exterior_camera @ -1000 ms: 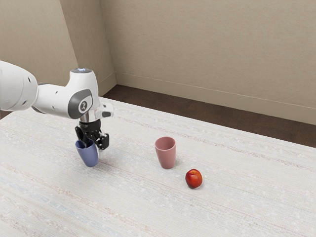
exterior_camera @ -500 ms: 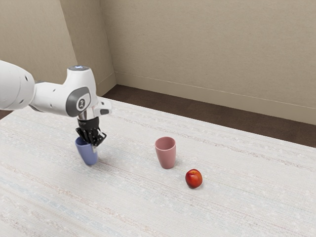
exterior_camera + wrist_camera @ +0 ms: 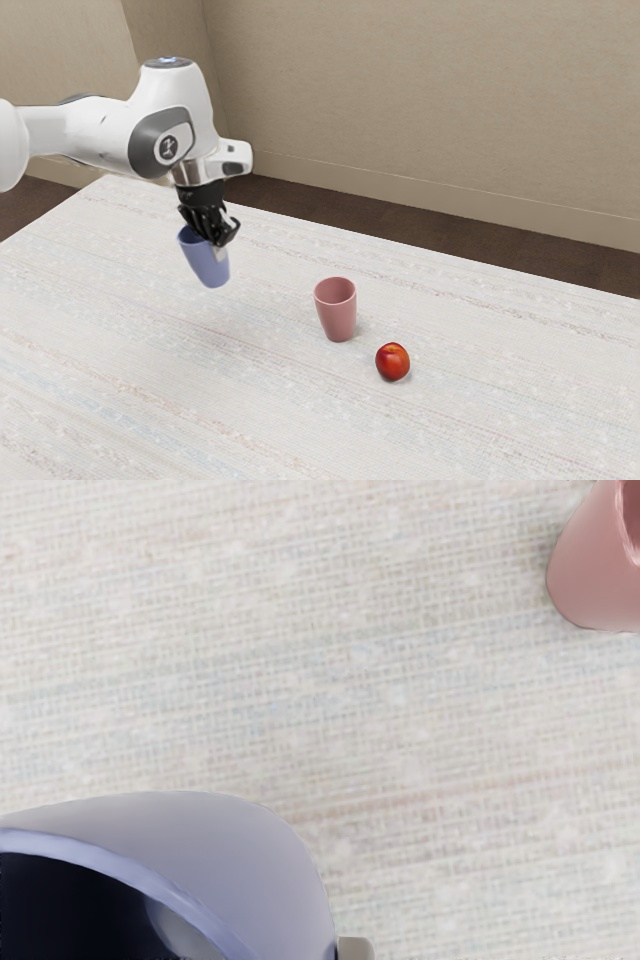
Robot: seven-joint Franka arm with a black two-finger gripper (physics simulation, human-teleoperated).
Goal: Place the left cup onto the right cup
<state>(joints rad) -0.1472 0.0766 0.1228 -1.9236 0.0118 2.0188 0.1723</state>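
Observation:
My black gripper (image 3: 210, 233) is shut on the rim of the blue cup (image 3: 205, 262), which hangs tilted in the air well above the table. In the wrist view the blue cup (image 3: 180, 870) sits close under my hand, its dark inside showing. The pink cup (image 3: 335, 308) stands upright on the table toward the exterior view's right of the held cup, apart from it. Part of the pink cup (image 3: 598, 565) shows in the wrist view, some way off from the blue one.
A red apple (image 3: 393, 361) lies on the table just to the exterior view's right of the pink cup. The pale woven table (image 3: 200, 400) stretches wide around them. Beige walls and a dark floor strip lie behind the far edge.
My arm has lifted the blue cup off the table and carried it up and toward the exterior view's right. The pink cup and apple have stayed put.

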